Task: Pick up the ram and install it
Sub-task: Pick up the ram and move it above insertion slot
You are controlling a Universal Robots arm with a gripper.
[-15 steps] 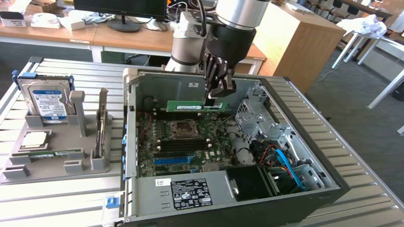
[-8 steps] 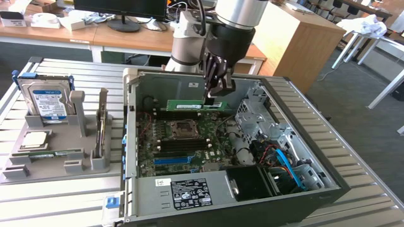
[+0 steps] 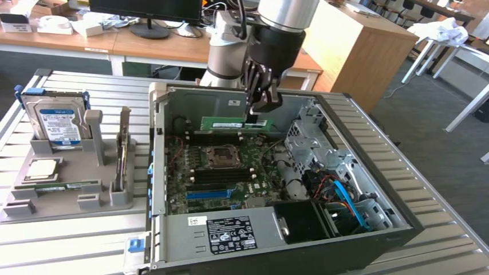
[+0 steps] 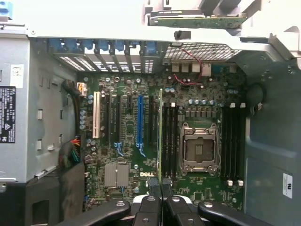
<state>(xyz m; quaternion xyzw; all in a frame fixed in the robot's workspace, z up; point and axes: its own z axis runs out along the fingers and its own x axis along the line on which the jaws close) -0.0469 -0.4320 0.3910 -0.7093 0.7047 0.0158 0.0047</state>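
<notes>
The ram (image 3: 229, 124), a thin green stick, hangs level above the far part of the open computer case (image 3: 367, 189), and my gripper (image 3: 255, 118) is shut on its end toward the exterior view's right. In the wrist view the ram (image 4: 161, 136) appears edge-on as a thin green line running out from my gripper (image 4: 161, 187). It lies just beside the black memory slots (image 4: 170, 141) next to the processor socket (image 4: 199, 147), held above the motherboard and apart from it.
A blue slot strip (image 4: 139, 120) and white slot (image 4: 96, 114) lie on the motherboard. At the exterior view's left, a grey fixture (image 3: 99, 197) holds a hard drive (image 3: 52, 120), a square processor chip (image 3: 42, 168) and another green stick (image 3: 57, 186). Case walls surround the board.
</notes>
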